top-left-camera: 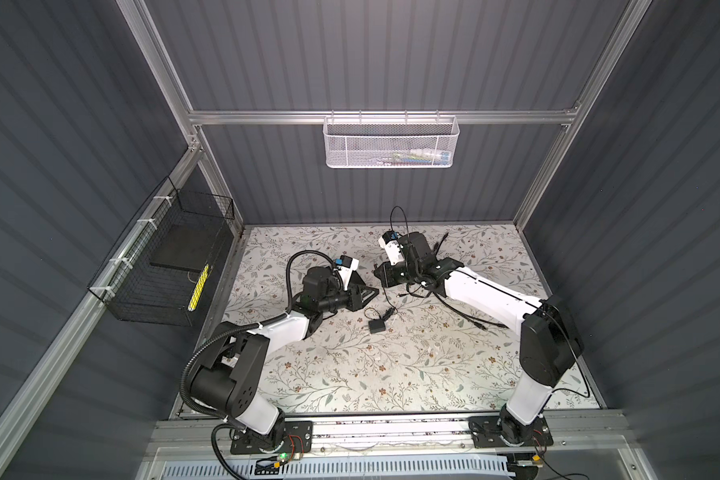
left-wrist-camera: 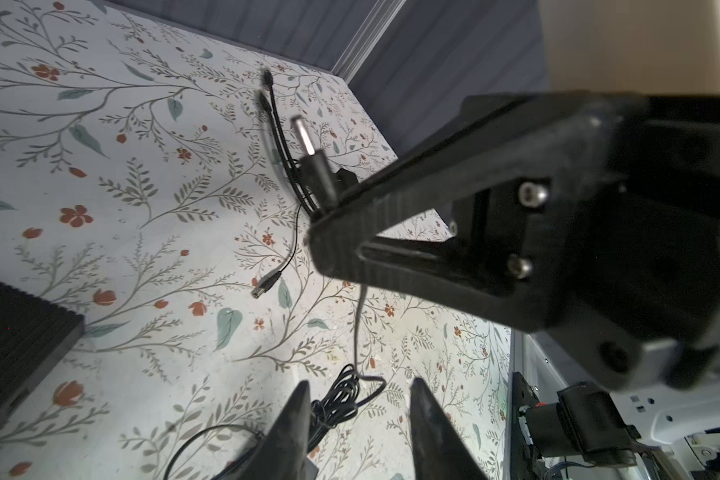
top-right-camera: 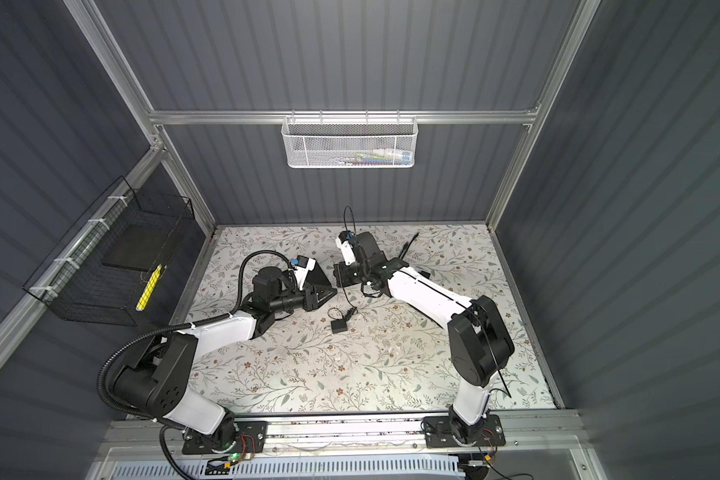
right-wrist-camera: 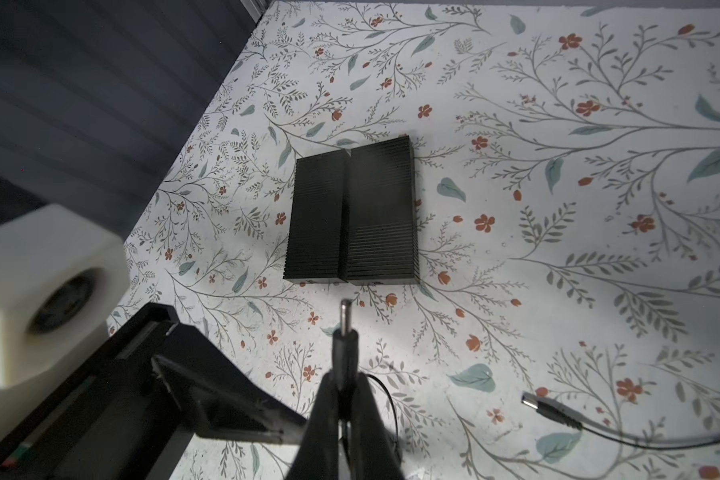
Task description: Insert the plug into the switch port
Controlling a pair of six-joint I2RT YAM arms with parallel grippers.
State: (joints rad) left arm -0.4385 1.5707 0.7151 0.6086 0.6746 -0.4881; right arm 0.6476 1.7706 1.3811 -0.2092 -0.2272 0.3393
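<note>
The right gripper (right-wrist-camera: 341,388) pinches the black barrel plug with a silver tip (right-wrist-camera: 344,336). The tip points at the near edge of the flat black ribbed box (right-wrist-camera: 352,212) without touching it. The box lies flat on the floral-patterned bench (right-wrist-camera: 578,257); its switch port is too small to make out. The left gripper (left-wrist-camera: 360,380) is spread and holds nothing, above a coiled black cord (left-wrist-camera: 338,399).

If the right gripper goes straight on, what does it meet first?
Probably the black box: the plug in the right gripper points at its near side; depth is unclear.
</note>
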